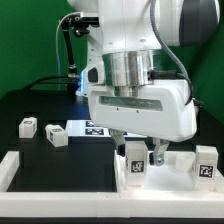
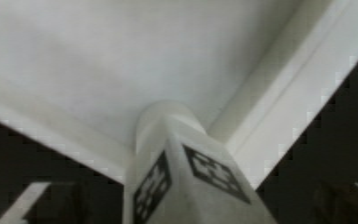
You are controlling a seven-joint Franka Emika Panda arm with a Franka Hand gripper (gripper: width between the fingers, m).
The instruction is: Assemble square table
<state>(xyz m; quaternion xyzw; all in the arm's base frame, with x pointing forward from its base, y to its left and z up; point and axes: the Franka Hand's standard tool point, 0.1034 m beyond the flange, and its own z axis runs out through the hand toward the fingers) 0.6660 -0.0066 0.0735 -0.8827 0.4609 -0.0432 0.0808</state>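
My gripper [image 1: 140, 155] is open around a white tagged leg [image 1: 135, 167] that stands upright against the white square table top [image 1: 170, 172] at the exterior view's lower right. In the wrist view the leg [image 2: 190, 170] stands between the jaws with two tags facing the camera. Its far end meets the top's inner face [image 2: 105, 70] near a corner of the raised rim [image 2: 291, 80]. Another leg [image 1: 207, 160] stands on the top's right side. Two loose legs [image 1: 28, 126] [image 1: 55, 137] lie on the black table at the left.
The marker board [image 1: 85, 128] lies flat behind the gripper. White L-shaped rails [image 1: 12, 168] run along the front left edge. The arm's body hides the middle of the table. Cables and a green wall are behind.
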